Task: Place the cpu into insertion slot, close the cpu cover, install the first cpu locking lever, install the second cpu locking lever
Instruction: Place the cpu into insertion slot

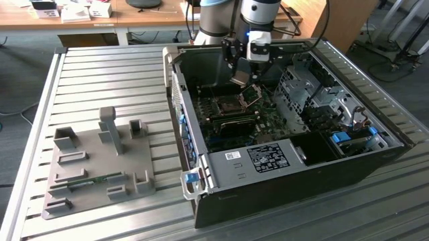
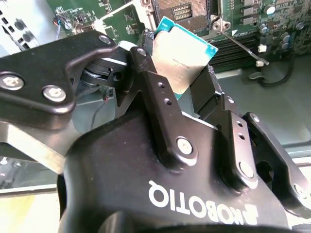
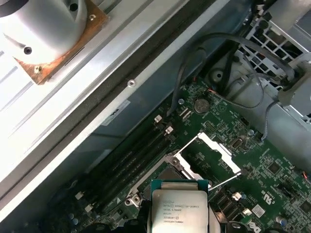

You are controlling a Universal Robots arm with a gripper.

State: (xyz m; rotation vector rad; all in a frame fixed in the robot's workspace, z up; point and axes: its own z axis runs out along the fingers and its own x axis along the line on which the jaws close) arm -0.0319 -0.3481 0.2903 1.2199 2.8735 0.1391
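My gripper (image 1: 240, 74) hangs inside the open computer case, shut on the cpu (image 1: 238, 78), a small square chip with a silver-grey top. In both wrist views the black fingers (image 2: 148, 73) clamp the cpu (image 2: 182, 51) (image 3: 180, 208) by two opposite edges, tilted. The insertion slot (image 1: 224, 105) (image 2: 182, 9) lies on the green board just below and beyond the chip, and the cpu partly hides it in the first wrist view. The cpu cover (image 1: 253, 93) (image 3: 209, 150) stands swung up on its hinge. A thin locking lever (image 2: 240, 46) (image 3: 223, 180) sticks out beside the slot.
Long black memory slots (image 3: 131, 160) run beside the socket. A drive cage (image 1: 315, 95) and cables fill the case's side at the exterior view's right, a power supply (image 1: 261, 158) the near end. A grey fixture plate (image 1: 94, 165) lies on the slatted table.
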